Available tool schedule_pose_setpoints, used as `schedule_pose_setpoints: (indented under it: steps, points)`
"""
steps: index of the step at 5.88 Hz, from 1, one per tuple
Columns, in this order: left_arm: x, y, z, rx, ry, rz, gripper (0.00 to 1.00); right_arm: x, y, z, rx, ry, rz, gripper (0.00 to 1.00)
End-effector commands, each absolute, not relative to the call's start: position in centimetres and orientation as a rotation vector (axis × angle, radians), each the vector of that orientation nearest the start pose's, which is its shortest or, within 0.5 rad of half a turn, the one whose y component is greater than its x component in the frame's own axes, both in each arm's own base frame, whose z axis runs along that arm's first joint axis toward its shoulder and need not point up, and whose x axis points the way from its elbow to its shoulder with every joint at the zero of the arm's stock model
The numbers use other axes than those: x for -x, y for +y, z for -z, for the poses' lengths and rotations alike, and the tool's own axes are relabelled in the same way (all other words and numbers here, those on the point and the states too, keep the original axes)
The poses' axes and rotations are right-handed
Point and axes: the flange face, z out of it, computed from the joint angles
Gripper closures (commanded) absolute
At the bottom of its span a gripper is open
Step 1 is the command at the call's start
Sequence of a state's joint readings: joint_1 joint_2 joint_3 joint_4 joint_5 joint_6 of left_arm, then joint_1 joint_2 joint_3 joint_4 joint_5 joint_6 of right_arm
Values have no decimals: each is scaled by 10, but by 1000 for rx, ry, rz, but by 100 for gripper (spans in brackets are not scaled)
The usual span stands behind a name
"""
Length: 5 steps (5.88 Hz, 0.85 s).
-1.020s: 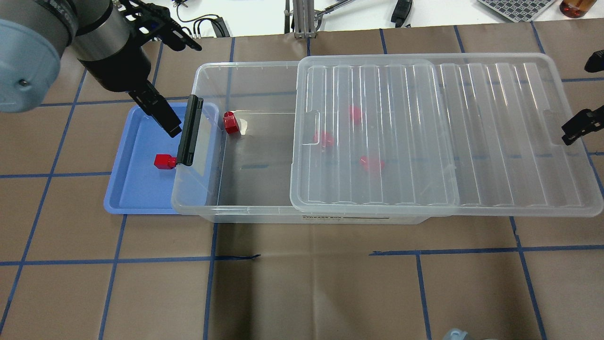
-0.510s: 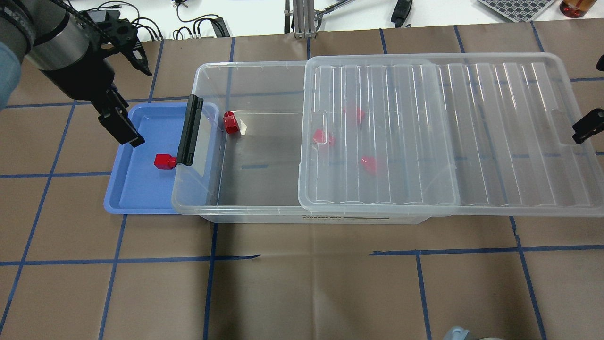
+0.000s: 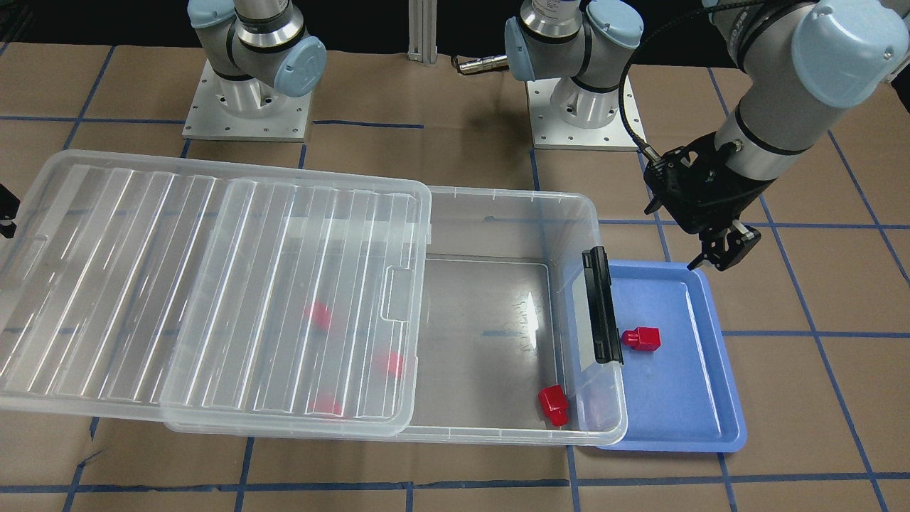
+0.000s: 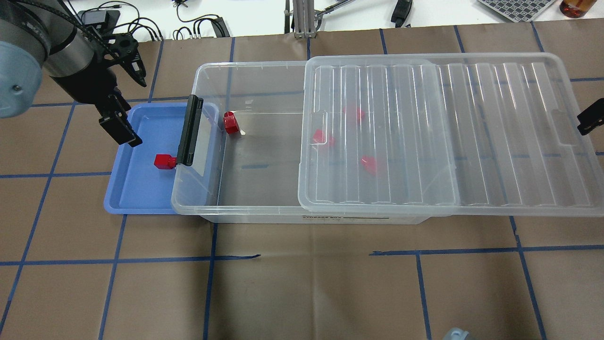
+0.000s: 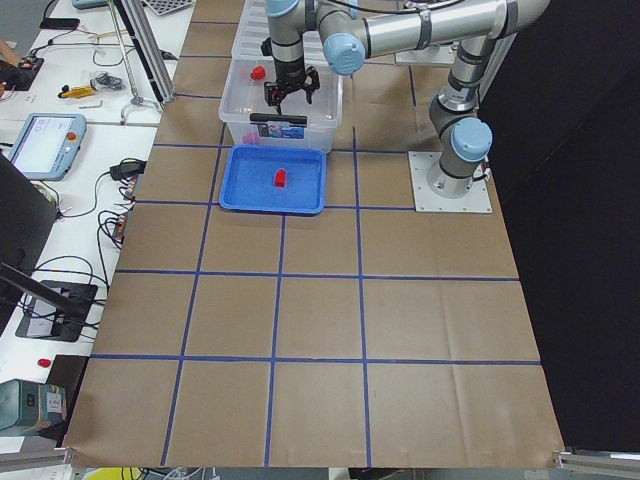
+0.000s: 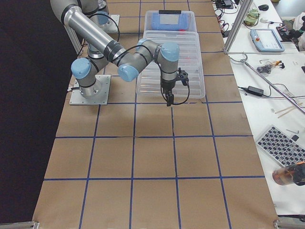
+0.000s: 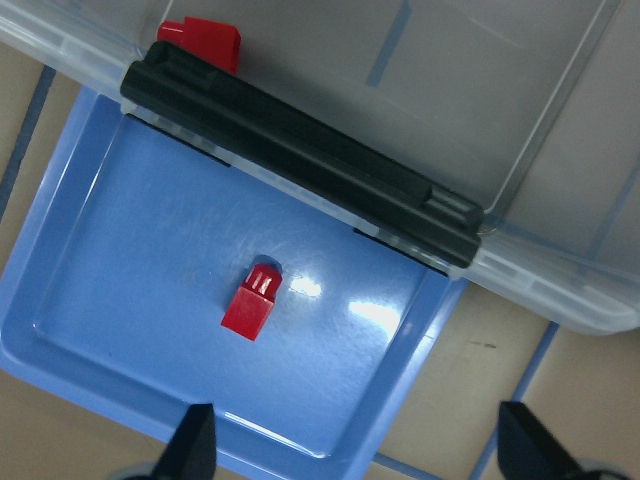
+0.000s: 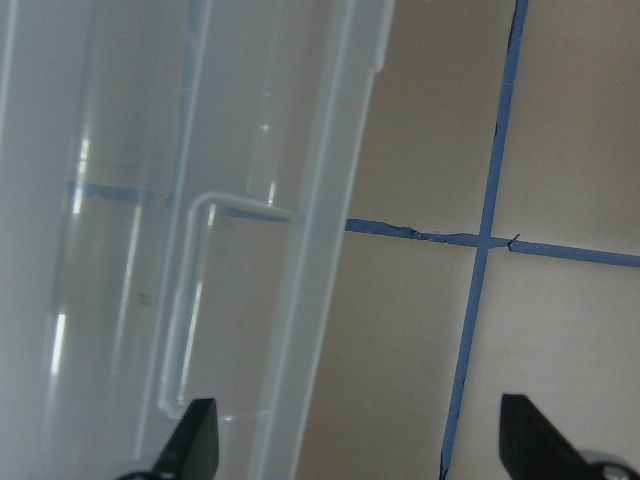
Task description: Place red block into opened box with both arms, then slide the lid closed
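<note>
Half or so of the box [image 4: 257, 186] lies uncovered at its latch end; the lid [image 4: 472, 137] covers the rest and overhangs the box's opposite end. A blue tray [image 4: 137, 193] sits partly under the box's latch-end rim. The left gripper [image 7: 358, 445] hovers off that end, fingers spread and empty (the right gripper [image 8: 358, 440], equally spread, hangs beyond the box's lidded end). One red block [image 4: 164, 161] lies just outside the box's latch.
</note>
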<state>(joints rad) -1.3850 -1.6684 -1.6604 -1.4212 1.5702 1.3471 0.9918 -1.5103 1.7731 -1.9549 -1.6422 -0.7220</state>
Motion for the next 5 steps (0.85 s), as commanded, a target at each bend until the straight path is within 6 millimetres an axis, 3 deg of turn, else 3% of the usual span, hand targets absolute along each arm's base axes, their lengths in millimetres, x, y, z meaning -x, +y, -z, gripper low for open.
schedule_pose_setpoints:
  steps: [1, 2, 3, 4, 5]
  points:
    - [17, -572, -356, -1936, 2467, 7, 2, 104, -508, -453, 130, 3243, 82, 0]
    - [3, -580, -333, -2171, 2299, -25, 2, 59, -516, -487, 69, 3226, 57, 0]
    - [-11, -585, -316, -2238, 2267, -39, 2, 22, -517, -518, -12, 3187, 30, 0]
    - [-17, -598, -294, -2325, 2165, -19, 2, -19, -518, -531, -102, 3120, 36, 0]
    - [-26, -611, -264, -2362, 2132, -14, 2, -54, -523, -524, -105, 3116, 17, 0]
